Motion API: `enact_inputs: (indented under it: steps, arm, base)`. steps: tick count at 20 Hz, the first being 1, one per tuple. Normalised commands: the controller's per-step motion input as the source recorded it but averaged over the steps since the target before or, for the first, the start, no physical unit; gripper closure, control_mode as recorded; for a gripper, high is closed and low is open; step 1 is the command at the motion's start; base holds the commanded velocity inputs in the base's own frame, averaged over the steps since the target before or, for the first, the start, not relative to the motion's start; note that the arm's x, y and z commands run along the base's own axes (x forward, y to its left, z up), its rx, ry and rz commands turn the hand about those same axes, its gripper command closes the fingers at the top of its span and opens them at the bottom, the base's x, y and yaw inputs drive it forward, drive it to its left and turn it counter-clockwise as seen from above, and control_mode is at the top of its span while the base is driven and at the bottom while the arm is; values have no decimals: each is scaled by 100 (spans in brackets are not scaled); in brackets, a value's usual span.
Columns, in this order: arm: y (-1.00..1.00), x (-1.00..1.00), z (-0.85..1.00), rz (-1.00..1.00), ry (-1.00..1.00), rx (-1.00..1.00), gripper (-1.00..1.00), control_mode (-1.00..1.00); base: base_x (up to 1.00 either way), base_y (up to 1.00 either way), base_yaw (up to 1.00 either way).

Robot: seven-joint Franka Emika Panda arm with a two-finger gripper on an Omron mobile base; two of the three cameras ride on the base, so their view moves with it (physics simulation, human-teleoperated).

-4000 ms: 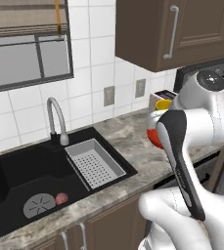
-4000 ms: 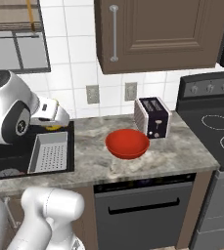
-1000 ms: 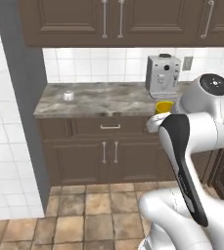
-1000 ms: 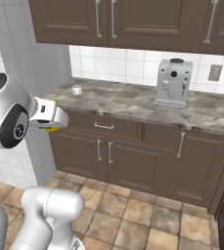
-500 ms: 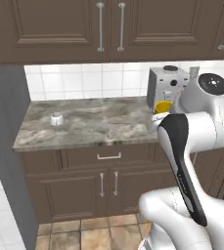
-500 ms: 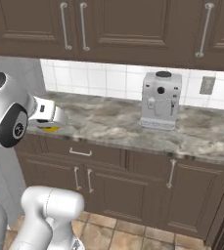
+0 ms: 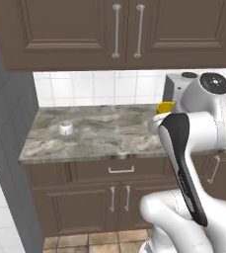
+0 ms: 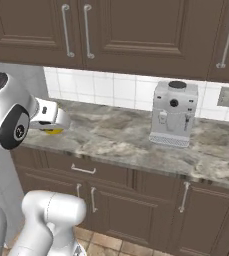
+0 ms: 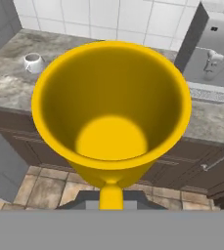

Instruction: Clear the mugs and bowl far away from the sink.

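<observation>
My gripper is shut on the plain yellow mug, holding it in the air in front of a marble counter. The hand view looks straight into the mug's open mouth, with its handle at the bottom. From the bases the mug peeks out beside the arm, and its yellow underside shows under the hand. A small white mug stands upright on the left part of the counter, well left of the held one, and it sits at the upper left in the hand view. The bowl and the sink are out of view.
A grey coffee machine stands at the back of the counter, against the white tiled wall. Dark wall cabinets hang above; drawers and doors run below. A grey wall panel bounds the counter's left end.
The whole scene has shifted: the base has driven, and the counter with the white mug and the coffee machine now stands closer and more central. The yellow mug stays gripped.
</observation>
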Motion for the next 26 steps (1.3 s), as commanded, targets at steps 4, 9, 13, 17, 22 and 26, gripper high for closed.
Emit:
enact_inputs:
  steps: [4, 9, 13, 17, 22, 26]
  arm:
    - [0, 0, 0, 0, 0, 0, 100, 100]
    - [0, 0, 0, 0, 0, 0, 100, 100]
    - [0, 0, 0, 0, 0, 0, 100, 100]
    - [0, 0, 0, 0, 0, 0, 100, 100]
    - [0, 0, 0, 0, 0, 0, 100, 100]
    - [0, 0, 0, 0, 0, 0, 100, 100]
  base:
    - [11, -8, 32]
    - [31, -15, 28]
    - [44, -1, 11]
    - [47, 0, 1]
    - [52, 0, 0]
    - [35, 0, 0]
